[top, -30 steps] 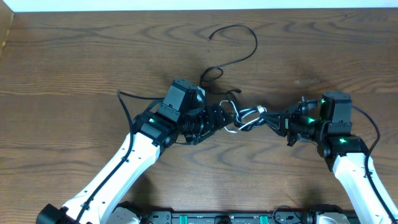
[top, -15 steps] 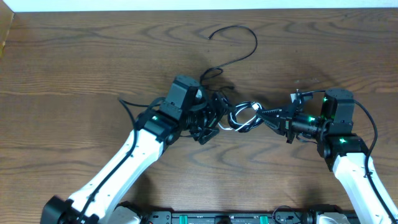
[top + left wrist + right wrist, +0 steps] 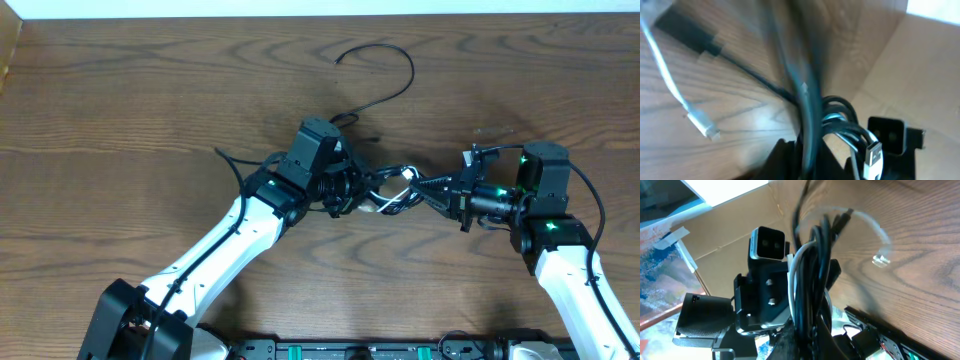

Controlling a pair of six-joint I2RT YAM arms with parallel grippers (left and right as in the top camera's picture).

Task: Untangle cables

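The cables point(image 3: 396, 190) form a black and white tangle stretched in the air between my two grippers at the table's middle. My left gripper point(image 3: 350, 189) is shut on the tangle's left end; in the left wrist view a black cord point(image 3: 807, 125) runs between its fingers point(image 3: 785, 155). A white USB plug point(image 3: 871, 157) hangs to its right. My right gripper point(image 3: 447, 196) is shut on the right end, and the bundle point(image 3: 812, 275) rises from its jaws. A loose black cable point(image 3: 392, 72) curves away towards the far edge.
A thin white cord with a small plug point(image 3: 702, 124) and a black plug point(image 3: 687, 34) hang above the wood below the left gripper. A cardboard wall point(image 3: 930, 75) stands past the table. The table's far edge point(image 3: 320, 17) lies just beyond the loose cable's end.
My left gripper has moved right and a little away from me, towards the tangle, and has gone from open to shut on its black cords. The right gripper has stayed shut and hardly moved.
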